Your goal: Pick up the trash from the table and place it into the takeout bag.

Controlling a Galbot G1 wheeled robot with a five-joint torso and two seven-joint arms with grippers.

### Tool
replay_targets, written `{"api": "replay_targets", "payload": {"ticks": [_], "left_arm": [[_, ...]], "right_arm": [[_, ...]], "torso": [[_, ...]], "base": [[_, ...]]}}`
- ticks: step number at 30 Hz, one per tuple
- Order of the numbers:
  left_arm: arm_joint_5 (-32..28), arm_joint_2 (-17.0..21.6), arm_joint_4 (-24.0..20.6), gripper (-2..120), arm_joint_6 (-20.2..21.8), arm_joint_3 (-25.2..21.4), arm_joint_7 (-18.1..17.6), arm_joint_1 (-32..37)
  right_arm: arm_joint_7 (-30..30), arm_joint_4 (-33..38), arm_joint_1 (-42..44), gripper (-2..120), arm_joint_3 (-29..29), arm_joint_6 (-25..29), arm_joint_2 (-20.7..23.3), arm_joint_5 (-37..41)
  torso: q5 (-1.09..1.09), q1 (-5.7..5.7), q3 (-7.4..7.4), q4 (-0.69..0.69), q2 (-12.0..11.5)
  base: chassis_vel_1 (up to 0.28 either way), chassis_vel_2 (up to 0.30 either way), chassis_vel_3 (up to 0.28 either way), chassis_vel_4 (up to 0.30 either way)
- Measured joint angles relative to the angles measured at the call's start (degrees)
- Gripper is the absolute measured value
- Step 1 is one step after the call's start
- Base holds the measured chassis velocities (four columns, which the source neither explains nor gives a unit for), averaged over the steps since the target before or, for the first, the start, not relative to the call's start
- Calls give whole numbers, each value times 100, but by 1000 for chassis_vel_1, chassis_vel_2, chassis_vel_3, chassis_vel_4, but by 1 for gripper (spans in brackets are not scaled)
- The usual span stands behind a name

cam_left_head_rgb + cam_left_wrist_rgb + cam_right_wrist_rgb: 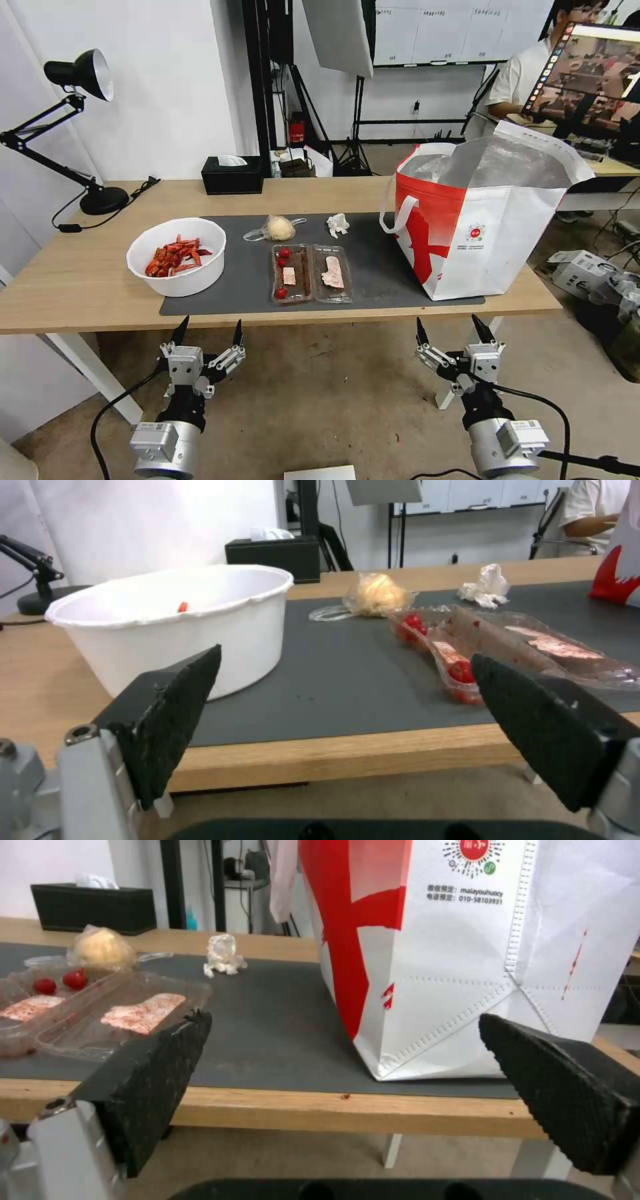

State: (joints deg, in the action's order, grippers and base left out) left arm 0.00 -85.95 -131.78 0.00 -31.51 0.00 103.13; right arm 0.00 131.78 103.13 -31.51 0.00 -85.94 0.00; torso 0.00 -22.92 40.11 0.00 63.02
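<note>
Nearest the head camera, the left gripper [207, 328] and the right gripper [456, 327] hang side by side in front of the table [80, 280], a little higher than its top, both with their black fingers spread wide and nothing between them. Beyond them a dark grey mat [373, 267] covers the middle of the light-wood top. On the mat's left end sits the white bowl [177, 257], holding red shells [175, 256]. Just right of it, near the front of the mat, lies the clear clamshell tray [310, 273], opened flat, with small red fruits and pinkish scraps in its two halves. Behind the tray rests the clear wrap around a yellowish lump [279, 228], and to its right, apart from it, the crumpled white tissue [338, 225]. The takeout bag [480, 227] stands upright on the right end of the mat, its top open and the silver lining showing, a white loop handle hanging on its left side. At the back edge of the table sit a black tissue box [232, 175] and a black desk lamp [73, 127].
</note>
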Motion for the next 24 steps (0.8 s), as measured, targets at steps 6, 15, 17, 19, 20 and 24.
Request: {"api": "replay_targets", "payload": {"ticks": [6, 15, 17, 19, 20, 24], "left_arm": [[0, 0, 0, 100, 0, 0, 0, 0], [0, 0, 0, 100, 0, 0, 0, 0], [0, 0, 0, 100, 0, 0, 0, 0], [0, 0, 0, 100, 0, 0, 0, 0], [0, 0, 0, 100, 0, 0, 0, 0], [0, 0, 0, 100, 0, 0, 0, 0]], "right_arm": [[0, 0, 0, 100, 0, 0, 0, 0], [0, 0, 0, 100, 0, 0, 0, 0], [0, 0, 0, 100, 0, 0, 0, 0], [0, 0, 0, 100, 0, 0, 0, 0], [0, 0, 0, 100, 0, 0, 0, 0], [0, 0, 0, 100, 0, 0, 0, 0]], "torso": [[0, 0, 0, 0, 0], [0, 0, 0, 0, 0], [0, 0, 0, 0, 0], [0, 0, 0, 0, 0], [0, 0, 0, 0, 0], [0, 0, 0, 0, 0]], "base": [[0, 0, 0, 0], [0, 0, 0, 0], [0, 0, 0, 0], [0, 0, 0, 0], [0, 0, 0, 0], [0, 0, 0, 0]]}}
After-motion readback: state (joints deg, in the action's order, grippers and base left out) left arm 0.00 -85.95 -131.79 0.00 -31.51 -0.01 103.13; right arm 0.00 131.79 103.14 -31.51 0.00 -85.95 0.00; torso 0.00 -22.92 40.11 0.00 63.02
